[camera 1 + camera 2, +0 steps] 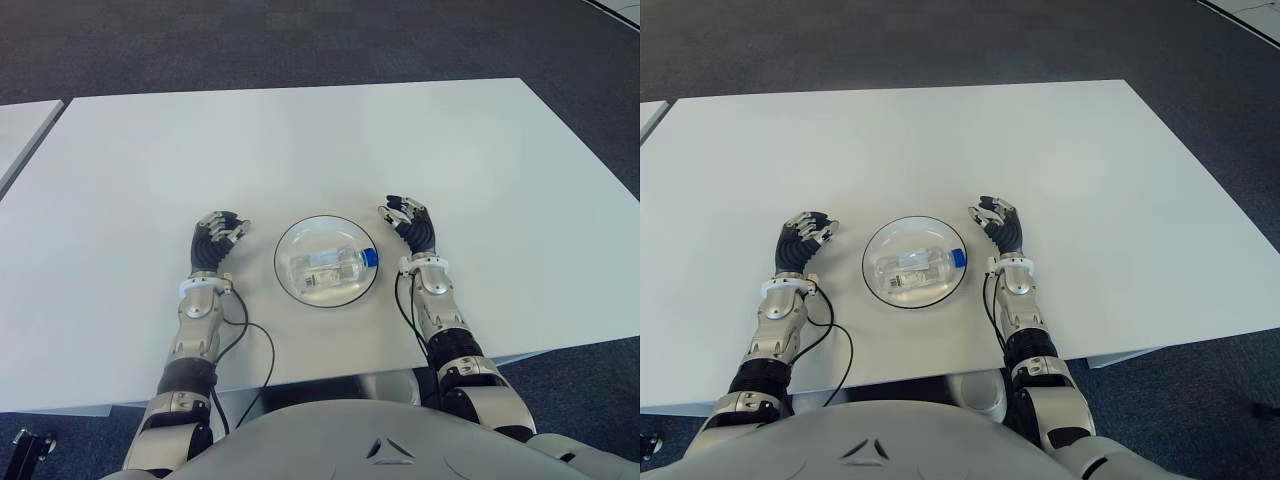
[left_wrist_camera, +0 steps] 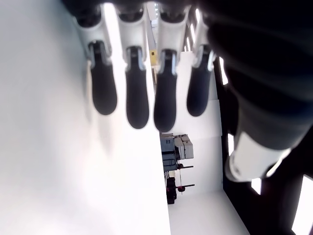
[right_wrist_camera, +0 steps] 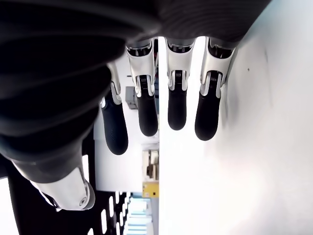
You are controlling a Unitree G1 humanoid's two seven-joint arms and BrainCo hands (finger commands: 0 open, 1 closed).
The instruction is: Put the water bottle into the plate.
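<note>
I see the bottle (image 1: 328, 266) lying in the plate (image 1: 290, 244), with my left hand (image 1: 216, 240) and right hand (image 1: 410, 222) flanking it, fingers relaxed, empty.

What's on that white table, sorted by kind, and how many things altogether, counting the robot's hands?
Water bottle, clear with a blue cap, lying in the plate: 1
Plate, on the table: 1
Robot hands, both holding nothing, the left hand to the plate's left and the right hand to its right: 2
Total: 4
</note>
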